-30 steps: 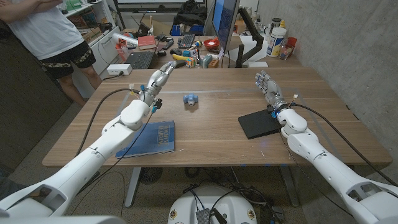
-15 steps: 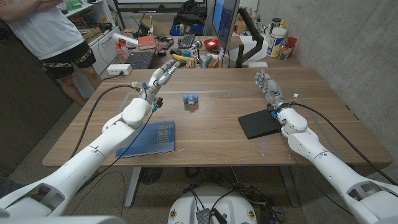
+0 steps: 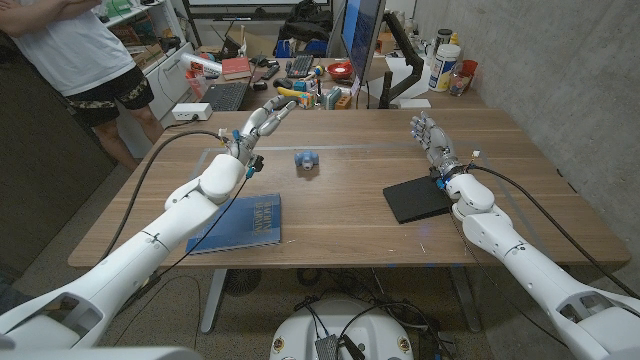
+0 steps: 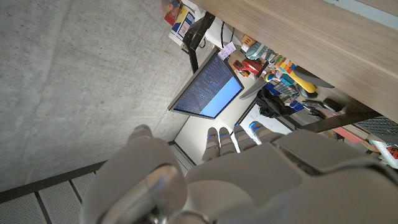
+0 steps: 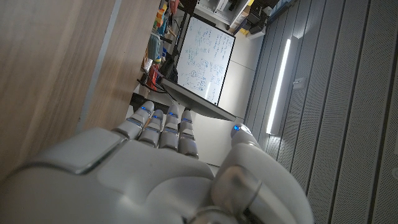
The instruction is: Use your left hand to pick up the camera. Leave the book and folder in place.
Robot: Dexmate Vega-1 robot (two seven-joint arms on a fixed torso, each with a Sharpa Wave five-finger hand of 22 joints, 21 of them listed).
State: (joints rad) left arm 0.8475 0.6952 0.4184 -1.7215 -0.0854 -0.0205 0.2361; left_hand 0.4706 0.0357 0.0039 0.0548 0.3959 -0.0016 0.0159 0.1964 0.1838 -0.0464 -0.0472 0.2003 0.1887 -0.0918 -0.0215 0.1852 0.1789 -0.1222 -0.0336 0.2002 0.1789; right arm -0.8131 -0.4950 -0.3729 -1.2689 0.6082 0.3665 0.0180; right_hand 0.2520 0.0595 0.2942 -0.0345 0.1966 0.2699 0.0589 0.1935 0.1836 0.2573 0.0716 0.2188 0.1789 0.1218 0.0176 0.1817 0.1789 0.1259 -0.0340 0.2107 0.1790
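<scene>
A small blue and grey camera sits on the wooden table near its middle. My left hand is raised over the far left part of the table, fingers stretched out and apart, holding nothing; it is to the left of the camera and a little beyond it. The back of that hand also shows in the left wrist view. A blue book lies near the front left edge. A black folder lies at the right. My right hand stands just beyond the folder, fingers straight and empty, its back showing in the right wrist view.
A person stands at the back left beside the table. Behind the far edge is a cluttered desk with a monitor, a laptop, a banana and bottles. A black cable trails across the table's left side.
My left hand has moved a little farther from me and to the right, toward the table's far edge. The right hand, camera, book and folder have stayed put.
</scene>
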